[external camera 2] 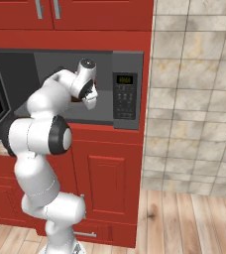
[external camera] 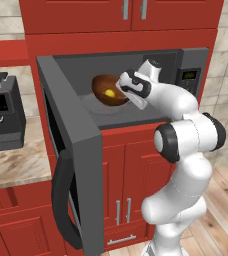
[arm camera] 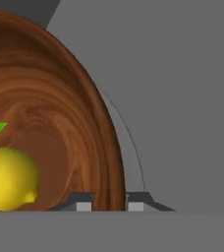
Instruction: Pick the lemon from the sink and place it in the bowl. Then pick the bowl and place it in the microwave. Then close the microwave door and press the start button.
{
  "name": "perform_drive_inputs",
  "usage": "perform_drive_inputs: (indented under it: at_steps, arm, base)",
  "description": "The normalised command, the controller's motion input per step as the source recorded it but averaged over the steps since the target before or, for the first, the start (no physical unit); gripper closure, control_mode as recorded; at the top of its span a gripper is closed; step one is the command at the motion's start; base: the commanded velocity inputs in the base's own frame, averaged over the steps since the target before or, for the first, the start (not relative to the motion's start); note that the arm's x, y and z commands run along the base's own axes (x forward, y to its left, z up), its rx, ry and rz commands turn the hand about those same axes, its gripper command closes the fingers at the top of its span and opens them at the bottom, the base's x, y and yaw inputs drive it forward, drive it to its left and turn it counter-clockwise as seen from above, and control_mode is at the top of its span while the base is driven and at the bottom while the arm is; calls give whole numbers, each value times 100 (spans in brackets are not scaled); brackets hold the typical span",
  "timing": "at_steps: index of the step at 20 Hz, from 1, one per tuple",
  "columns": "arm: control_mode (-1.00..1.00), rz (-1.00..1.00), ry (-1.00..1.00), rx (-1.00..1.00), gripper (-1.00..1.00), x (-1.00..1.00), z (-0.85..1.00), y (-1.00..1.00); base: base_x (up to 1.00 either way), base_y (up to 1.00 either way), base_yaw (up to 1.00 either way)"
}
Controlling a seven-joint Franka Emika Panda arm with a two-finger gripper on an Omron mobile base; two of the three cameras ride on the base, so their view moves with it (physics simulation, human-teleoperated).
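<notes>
The microwave point(external camera: 136, 62) stands open, its door point(external camera: 76, 145) swung out to the left toward me. Inside the cavity the dark brown bowl point(external camera: 102, 86) hangs tilted, its mouth facing outward, with the yellow lemon point(external camera: 109, 92) lying in it. My gripper point(external camera: 122, 92) is shut on the bowl's right rim. In the hand view the two fingertips point(arm camera: 84, 202) straddle the rim of the bowl point(arm camera: 60, 123), one inside and one outside, and the lemon point(arm camera: 8, 179) sits low in it. The keypad panel point(external camera 2: 125, 94) with its green display is right of the cavity. The sink is out of view.
A black countertop appliance point(external camera: 1, 115) stands on the stone counter point(external camera: 16, 165) to the left. The door's black bar handle point(external camera: 61, 200) juts out low at the front. Red cabinets point(external camera: 121, 195) lie above and below, a tiled wall point(external camera 2: 199, 99) to the right.
</notes>
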Motion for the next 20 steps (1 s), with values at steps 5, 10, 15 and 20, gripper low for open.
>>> perform_drive_inputs:
  at_steps: [5, 10, 15, 20]
  arm:
    - [-100, 0, -2, 0, -100, -5, -36, 3]
    - [-100, 0, -16, 0, -100, -75, 1, 0]
    - [-100, 0, -25, 0, -100, -100, 10, -1]
    - [-100, 0, -29, 3, -100, -100, 2, -18]
  base:
    - [0, 0, 0]
    - [0, 0, 0]
    - [0, 0, 0]
    - [0, 0, 0]
